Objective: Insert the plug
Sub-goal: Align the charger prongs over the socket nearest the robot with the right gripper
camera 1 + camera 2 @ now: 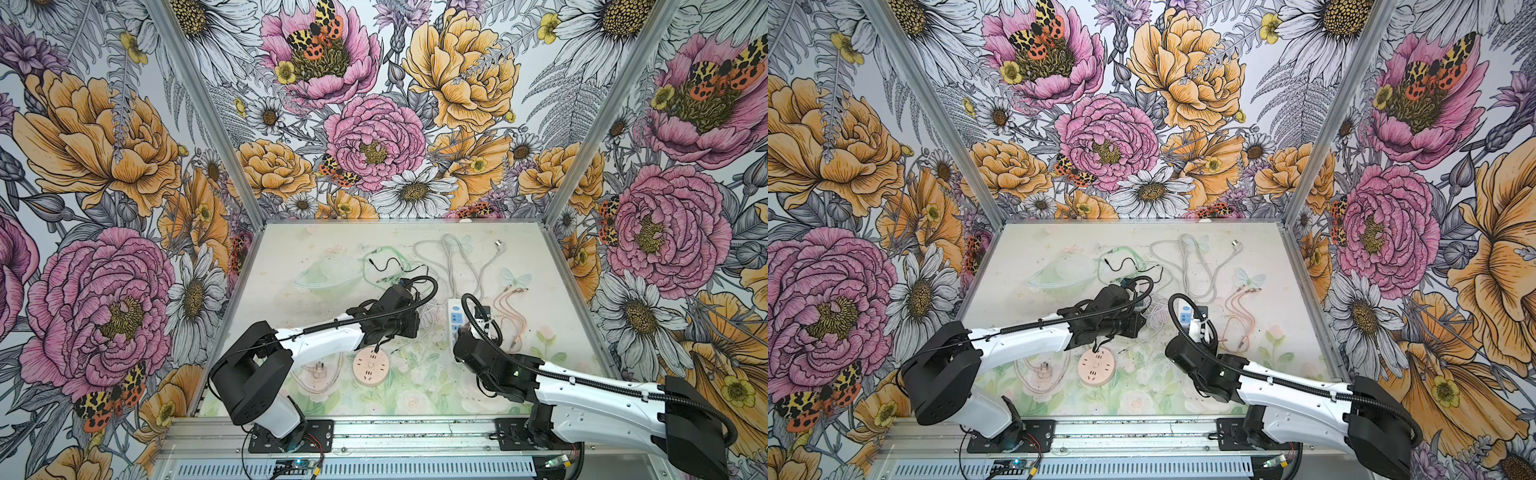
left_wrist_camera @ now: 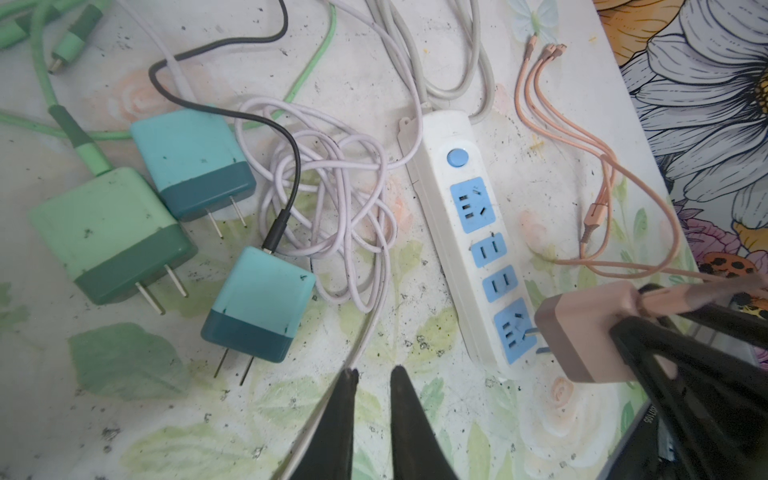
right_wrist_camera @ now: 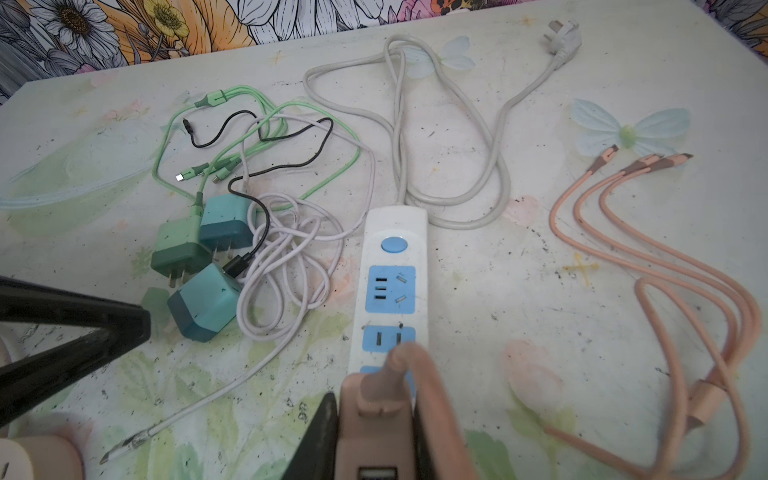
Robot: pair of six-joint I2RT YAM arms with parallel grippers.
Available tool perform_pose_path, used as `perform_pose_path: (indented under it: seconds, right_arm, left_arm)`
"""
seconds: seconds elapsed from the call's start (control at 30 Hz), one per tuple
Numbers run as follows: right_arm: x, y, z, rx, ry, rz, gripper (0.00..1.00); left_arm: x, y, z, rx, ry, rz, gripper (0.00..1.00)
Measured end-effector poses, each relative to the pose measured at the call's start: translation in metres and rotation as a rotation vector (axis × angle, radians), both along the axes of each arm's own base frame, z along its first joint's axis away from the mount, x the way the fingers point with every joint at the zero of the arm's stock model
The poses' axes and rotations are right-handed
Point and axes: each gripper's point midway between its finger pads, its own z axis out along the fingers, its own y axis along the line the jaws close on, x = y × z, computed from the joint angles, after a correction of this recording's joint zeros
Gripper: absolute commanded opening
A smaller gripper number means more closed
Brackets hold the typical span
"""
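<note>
Right fingers gripping pink plug, chargers, cables beside strip

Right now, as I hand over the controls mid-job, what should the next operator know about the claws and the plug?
Right claw: shut on the pink charger.
Left claw: slightly open, empty, hovering beside the lilac cable.
The power strip lies flat. The charger's prongs are at its end socket but fully visible, not seated.
Done: charger picked up and at the socket.
Left: line up the prongs, push home, release.
</note>
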Motion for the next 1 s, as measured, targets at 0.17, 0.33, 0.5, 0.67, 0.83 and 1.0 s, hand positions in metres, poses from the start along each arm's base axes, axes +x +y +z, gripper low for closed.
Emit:
perform_pose_path:
  seconds: [0.17,0.33,0.5,0.67,0.83,1.0]
  right_arm:
    - [0.0,-0.001,-0.013,-0.047,0.027,-0.002,0.0]
    - [0.002,0.001,-0.013,-0.054,0.027,-0.008,0.0]
    - [0.003,0.001,-0.013,-0.059,0.026,-0.01,0.0]
    - [0.002,0.002,-0.014,-0.06,0.03,-0.007,0.0]
    - [0.002,0.003,-0.015,-0.062,0.037,0.001,0.0]
    - [0.001,0.003,-0.016,-0.068,0.04,0.007,0.0]
  left_arm:
    - [-0.001,0.001,-0.002,0.003,0.003,0.0,0.19]
    - [-0.003,0.004,-0.005,0.01,0.009,0.001,0.19]
    - [-0.001,0.005,-0.004,0.008,0.007,0.008,0.19]
    - [0.0,0.006,-0.004,0.008,0.007,0.008,0.19]
    - [0.0,0.006,-0.004,0.007,0.006,0.008,0.19]
    - [0.0,0.006,-0.001,0.002,0.002,0.008,0.19]
